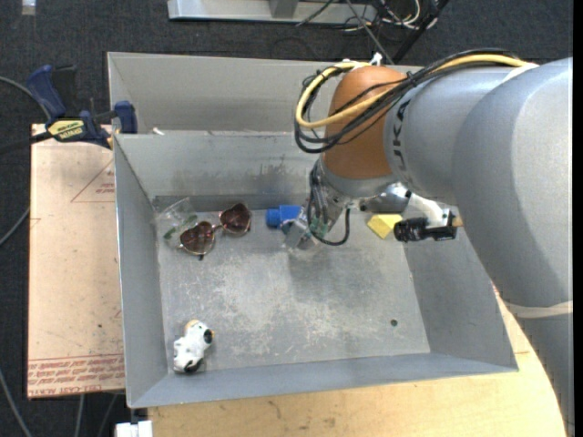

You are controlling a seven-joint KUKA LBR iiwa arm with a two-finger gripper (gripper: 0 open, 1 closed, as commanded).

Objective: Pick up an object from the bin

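Note:
My gripper (303,232) reaches down near the back wall of the bin, just right of a small blue block (282,216) that lies beside its fingertips. Sunglasses (214,228) with dark red lenses lie to the left of the block. On the right, partly behind the arm, a yellow piece (383,225) sits next to a black cylindrical thing (426,231).
A crumpled clear wrapper with green bits (172,219) lies at the back left. A small white and black toy animal (192,346) rests near the front left corner. The arm with its orange cover and cables hangs over the back right of the bin.

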